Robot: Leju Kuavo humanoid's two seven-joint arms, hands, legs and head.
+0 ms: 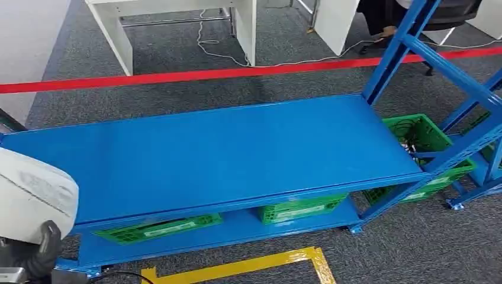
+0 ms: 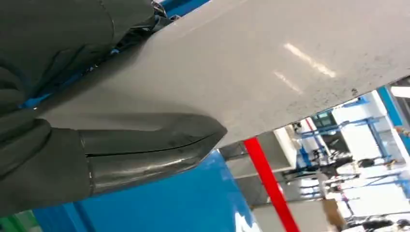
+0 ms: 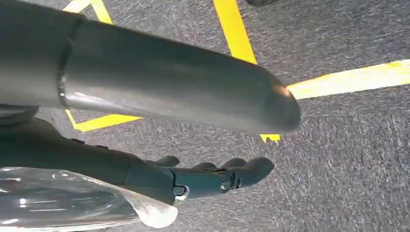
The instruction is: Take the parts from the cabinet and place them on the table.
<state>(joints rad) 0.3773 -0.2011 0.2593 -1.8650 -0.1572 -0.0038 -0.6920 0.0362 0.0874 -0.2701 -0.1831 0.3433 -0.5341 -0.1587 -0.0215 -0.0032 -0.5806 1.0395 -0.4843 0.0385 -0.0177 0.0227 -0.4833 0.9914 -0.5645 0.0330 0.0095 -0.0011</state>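
L hand (image 2: 96,145) has its thumb pressed along a big white part (image 2: 251,67), dark fingers wrapped round the far side; in head view the part (image 1: 32,198) sits lower left, beside the blue shelf top (image 1: 237,154). R hand (image 3: 212,179) hangs over grey carpet w/ yellow tape, fingers loosely together but clear film is close by, so can't tell if it's holding anything. Judging by this, part's out of the cabinet: keep grip firm, carry level to the table, no knocking the shelf edge.
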